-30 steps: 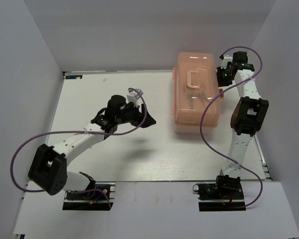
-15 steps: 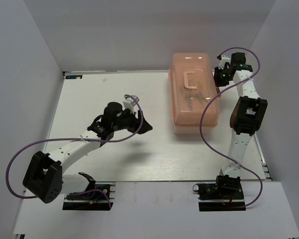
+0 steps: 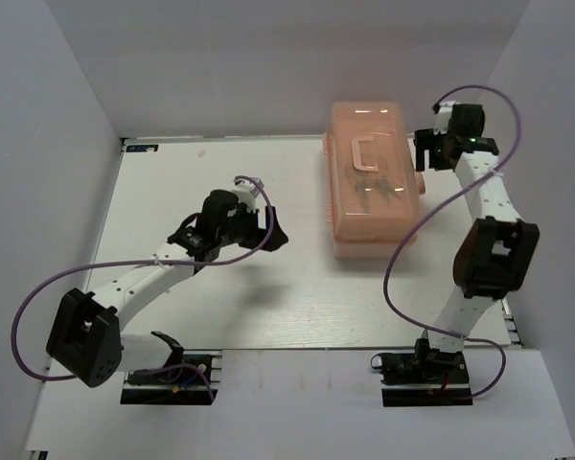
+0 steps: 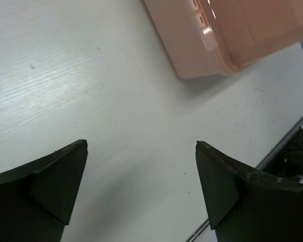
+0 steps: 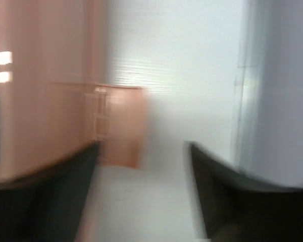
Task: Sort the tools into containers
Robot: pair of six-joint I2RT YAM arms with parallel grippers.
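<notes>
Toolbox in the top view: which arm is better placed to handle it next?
Right, probably. The right arm has its open jaws close beside the toolbox; the left arm is apart, over the table.

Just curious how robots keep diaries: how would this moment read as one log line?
toolbox: closed, on table | left gripper: open, over table | right gripper: open, beside toolbox

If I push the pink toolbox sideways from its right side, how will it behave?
The toolbox is broad, low and flat-based, so it would probably slide rather than tip. Its smooth plastic on the smooth table suggests that it may rotate if pushed off-centre. Dark tools show through its plastic, so expect some weight and rattling.
</notes>
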